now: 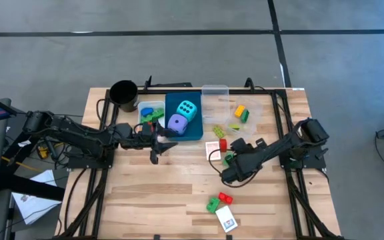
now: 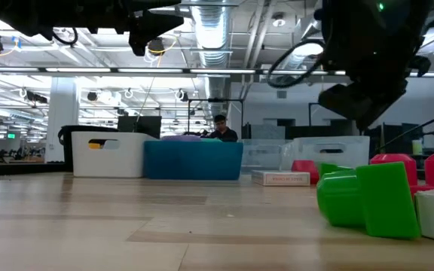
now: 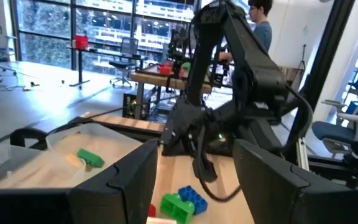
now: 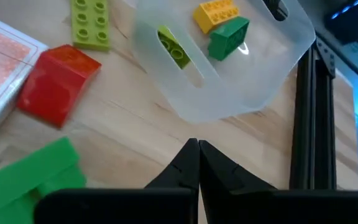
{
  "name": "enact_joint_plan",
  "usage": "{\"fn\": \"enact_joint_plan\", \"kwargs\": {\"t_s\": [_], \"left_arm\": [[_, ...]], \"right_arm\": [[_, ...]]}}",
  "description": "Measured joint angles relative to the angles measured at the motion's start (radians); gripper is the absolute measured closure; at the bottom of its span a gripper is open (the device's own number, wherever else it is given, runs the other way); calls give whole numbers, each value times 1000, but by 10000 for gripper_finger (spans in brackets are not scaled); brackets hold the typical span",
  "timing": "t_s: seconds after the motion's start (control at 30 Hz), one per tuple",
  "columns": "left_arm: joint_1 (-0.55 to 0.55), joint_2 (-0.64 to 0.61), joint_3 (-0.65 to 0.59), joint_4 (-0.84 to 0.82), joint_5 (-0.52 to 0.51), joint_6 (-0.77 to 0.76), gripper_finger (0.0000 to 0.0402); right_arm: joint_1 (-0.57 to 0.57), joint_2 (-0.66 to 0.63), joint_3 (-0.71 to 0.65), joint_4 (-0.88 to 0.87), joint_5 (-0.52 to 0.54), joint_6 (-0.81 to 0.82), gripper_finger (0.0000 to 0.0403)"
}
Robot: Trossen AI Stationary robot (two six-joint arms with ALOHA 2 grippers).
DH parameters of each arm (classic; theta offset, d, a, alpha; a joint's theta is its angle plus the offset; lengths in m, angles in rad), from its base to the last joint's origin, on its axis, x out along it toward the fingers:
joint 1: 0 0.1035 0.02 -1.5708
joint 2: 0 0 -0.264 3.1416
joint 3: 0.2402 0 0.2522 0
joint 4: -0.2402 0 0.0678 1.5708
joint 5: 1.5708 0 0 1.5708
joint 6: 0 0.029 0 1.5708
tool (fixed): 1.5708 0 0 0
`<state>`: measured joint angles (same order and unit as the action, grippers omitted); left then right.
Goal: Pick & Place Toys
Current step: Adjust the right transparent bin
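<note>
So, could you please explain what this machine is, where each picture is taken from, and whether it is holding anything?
It is a robot with two dark arms at a wooden table, each ending in a two-finger gripper. One picture looks straight down, one looks level across the tabletop, and two come from cameras on the wrists. At the far edge stand a black cup, a white bin, a blue bin with a cyan die and a purple die, and a clear bin with bricks. More bricks and cards lie loose. The left gripper is open beside the blue bin; the right gripper is shut. Neither holds anything.
</note>
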<state>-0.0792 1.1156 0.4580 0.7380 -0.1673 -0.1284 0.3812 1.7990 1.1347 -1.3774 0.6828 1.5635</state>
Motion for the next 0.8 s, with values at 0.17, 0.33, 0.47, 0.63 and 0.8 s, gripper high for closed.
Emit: {"fn": "enact_joint_plan", "kwargs": {"t_s": [0.17,0.33,0.47,0.63,0.8], "left_arm": [[8,0,-1,3,0,-3,198],[8,0,-1,-3,0,-9,198],[8,0,-1,-5,0,-10,198],[7,0,-1,-5,0,-10,198],[1,0,-1,-6,0,-11,198]], "right_arm": [[-12,37,1,8,33,-10,403],[-32,41,1,53,101,-41,403],[-39,37,1,142,122,-124,403],[-47,38,1,209,125,-221,403],[-75,38,1,217,130,-159,403]]}}
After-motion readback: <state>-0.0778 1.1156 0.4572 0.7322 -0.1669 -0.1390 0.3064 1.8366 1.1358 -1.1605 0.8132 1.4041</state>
